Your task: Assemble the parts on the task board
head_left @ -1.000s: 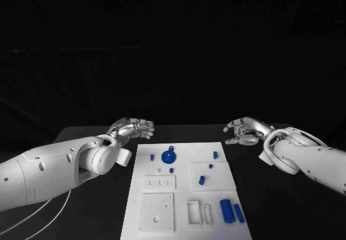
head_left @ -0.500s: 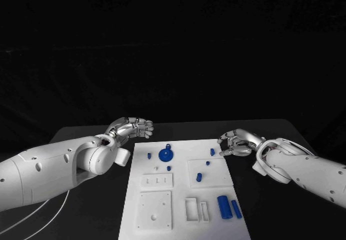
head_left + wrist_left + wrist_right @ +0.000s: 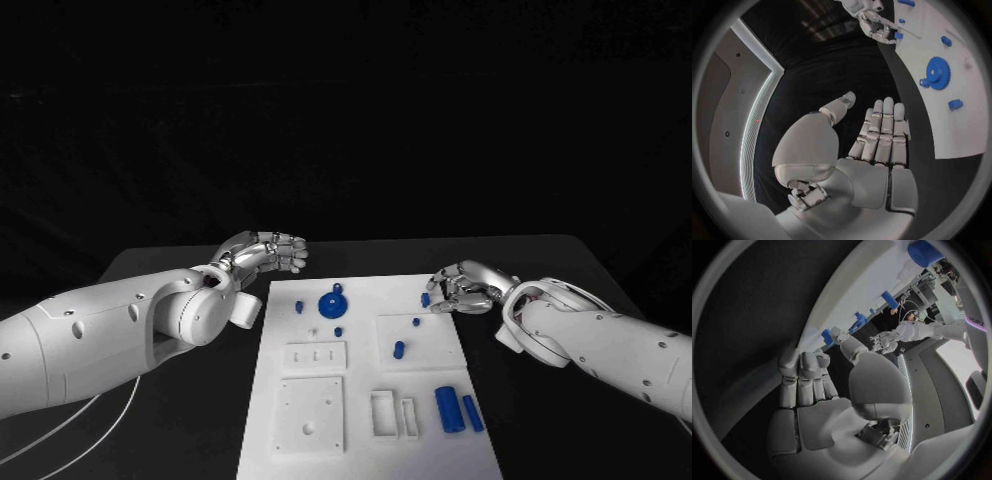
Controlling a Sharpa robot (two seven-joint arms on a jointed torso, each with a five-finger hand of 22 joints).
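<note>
Head view: the task board (image 3: pixel 378 400) lies mid-surface, blue parts (image 3: pixel 333 302) on it. The right robot hand (image 3: pixel 459 287) hovers at its far right edge — whether it holds anything, I cannot tell.

Left wrist view: the left robot hand (image 3: pixel 876 135) — fingers straight, empty — beside the board's left edge.

A black table (image 3: pixel 173 400) carries the white task board (image 3: pixel 368 440), lying flat at its middle.
</note>
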